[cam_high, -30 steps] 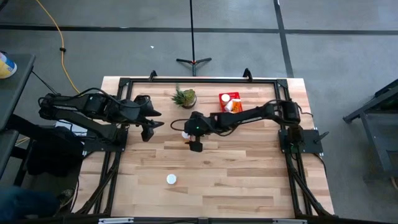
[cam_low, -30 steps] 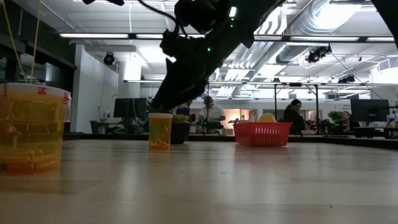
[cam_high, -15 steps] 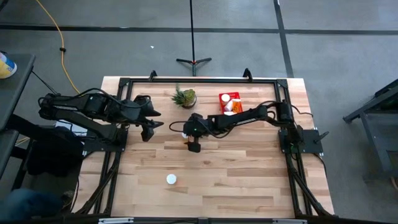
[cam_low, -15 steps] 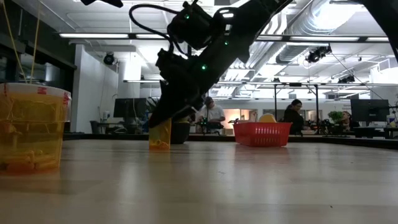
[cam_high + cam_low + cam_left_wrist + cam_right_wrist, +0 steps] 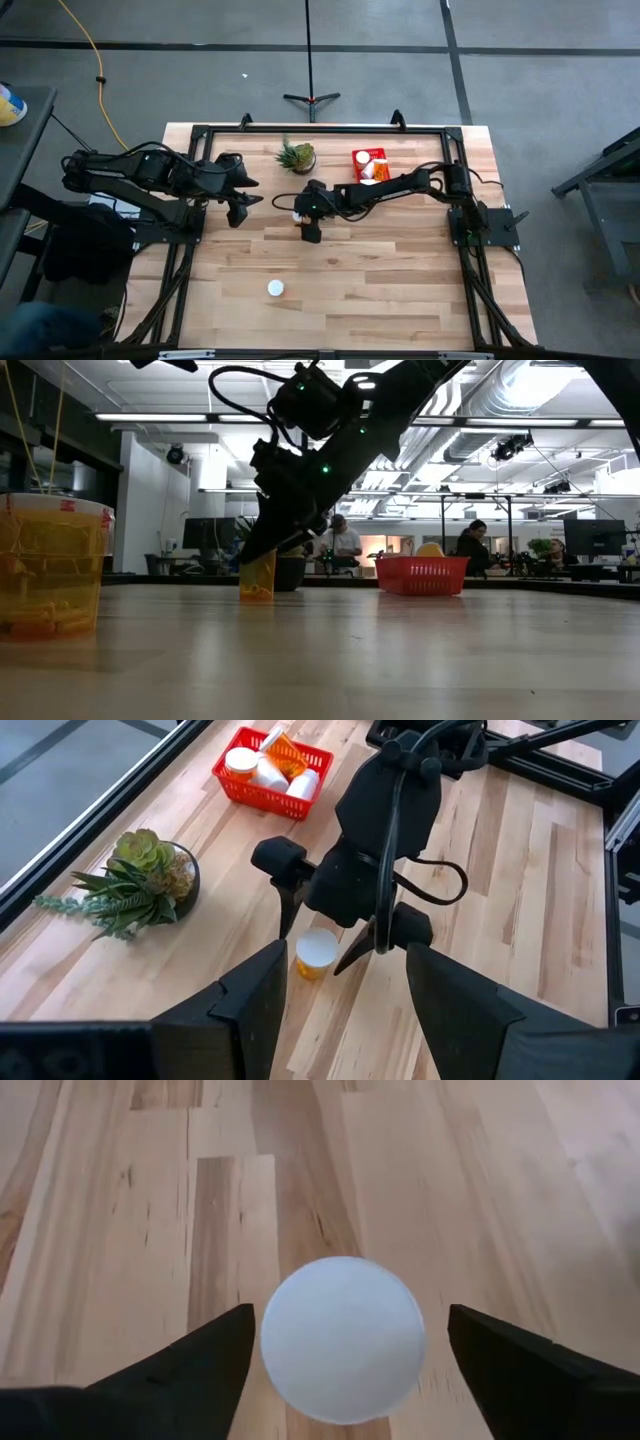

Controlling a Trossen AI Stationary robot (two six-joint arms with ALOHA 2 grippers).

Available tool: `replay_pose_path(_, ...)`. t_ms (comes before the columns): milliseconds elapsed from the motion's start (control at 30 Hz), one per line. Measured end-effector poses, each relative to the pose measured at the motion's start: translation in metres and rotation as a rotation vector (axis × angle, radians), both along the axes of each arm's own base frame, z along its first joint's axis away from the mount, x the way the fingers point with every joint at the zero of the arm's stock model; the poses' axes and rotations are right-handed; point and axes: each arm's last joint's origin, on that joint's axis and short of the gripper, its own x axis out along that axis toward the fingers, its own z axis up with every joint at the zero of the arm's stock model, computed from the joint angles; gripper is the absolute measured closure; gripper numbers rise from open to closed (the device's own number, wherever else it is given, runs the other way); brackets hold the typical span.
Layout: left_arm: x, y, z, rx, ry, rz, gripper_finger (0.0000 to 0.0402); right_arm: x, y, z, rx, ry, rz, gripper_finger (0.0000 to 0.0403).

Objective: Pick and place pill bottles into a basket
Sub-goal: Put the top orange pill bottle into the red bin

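Note:
A pill bottle (image 5: 343,1340) with a white cap and orange body (image 5: 257,575) stands upright on the table's middle. My right gripper (image 5: 308,226) is open and slants down over it, one finger on each side of the cap, small gaps showing. My left gripper (image 5: 345,1010) hangs open and empty above the table's left part (image 5: 240,205). A second pill bottle (image 5: 275,288) stands near the front edge. The red basket (image 5: 369,165) at the far side holds some pill bottles (image 5: 270,770).
A small green potted plant (image 5: 297,156) stands at the far edge, left of the basket. The black frame (image 5: 320,128) runs along the far edge and both sides of the table. In the low view, people sit in the room beyond the table.
My right gripper has come down over the upright pill bottle in the table's middle, from above its cap to fingers flanking it. The bottle has stayed in place.

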Motion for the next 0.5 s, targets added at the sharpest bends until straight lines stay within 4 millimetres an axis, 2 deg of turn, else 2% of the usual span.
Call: replay_pose_path(500,0.0,0.0,0.0001,0.0,0.0,0.0,0.0163,0.0,0.0,0.0,0.002,0.0,0.0,0.0146)
